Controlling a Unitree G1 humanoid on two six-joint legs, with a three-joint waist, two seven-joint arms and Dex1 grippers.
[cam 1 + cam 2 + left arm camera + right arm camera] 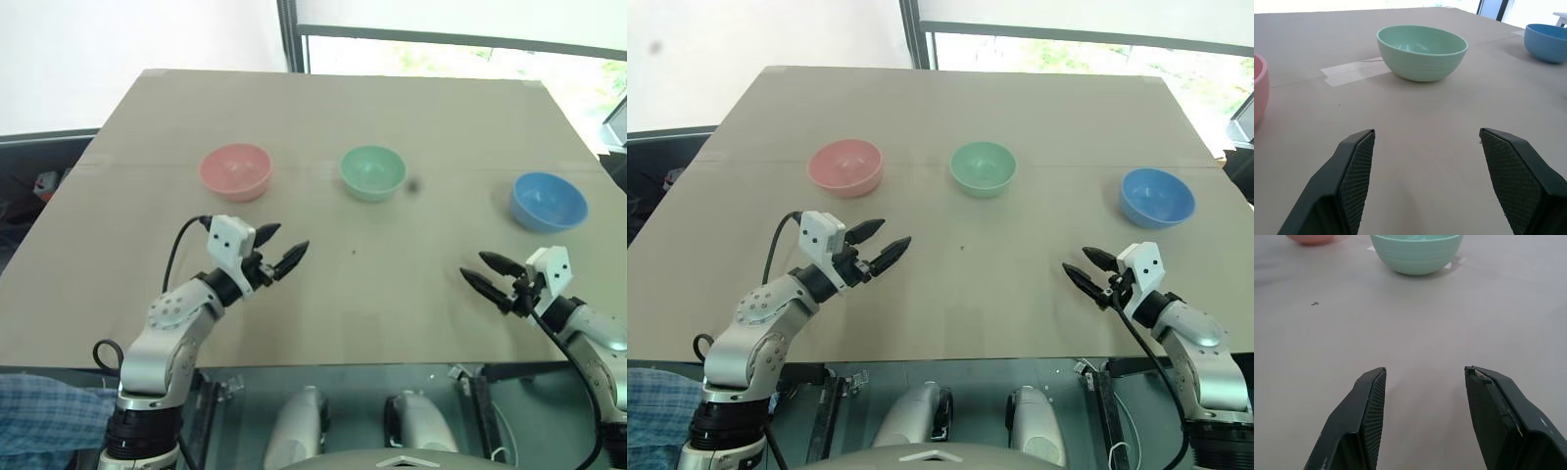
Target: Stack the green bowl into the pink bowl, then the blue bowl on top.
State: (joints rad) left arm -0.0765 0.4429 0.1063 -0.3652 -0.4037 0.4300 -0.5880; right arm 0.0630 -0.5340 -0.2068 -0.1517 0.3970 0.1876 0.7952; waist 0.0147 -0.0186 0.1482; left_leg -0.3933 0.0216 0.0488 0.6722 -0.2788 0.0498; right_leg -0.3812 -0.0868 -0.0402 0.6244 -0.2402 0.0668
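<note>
Tan table (pixel 323 284) by a window (pixel 470 49) holds three separate bowls.

Salmon-pink bowl (pixel 235 171), mint-green bowl (pixel 372 172), sky-blue bowl (pixel 548 201); plain beige table (pixel 323 108); black cross-hatched fingers (pixel 1354 171); blue-checked cloth (pixel 44 411) near left.

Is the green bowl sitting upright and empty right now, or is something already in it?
Upright and empty. The green bowl stands alone on the table, rim up, and its bare inside shows in the head and left wrist views.
</note>
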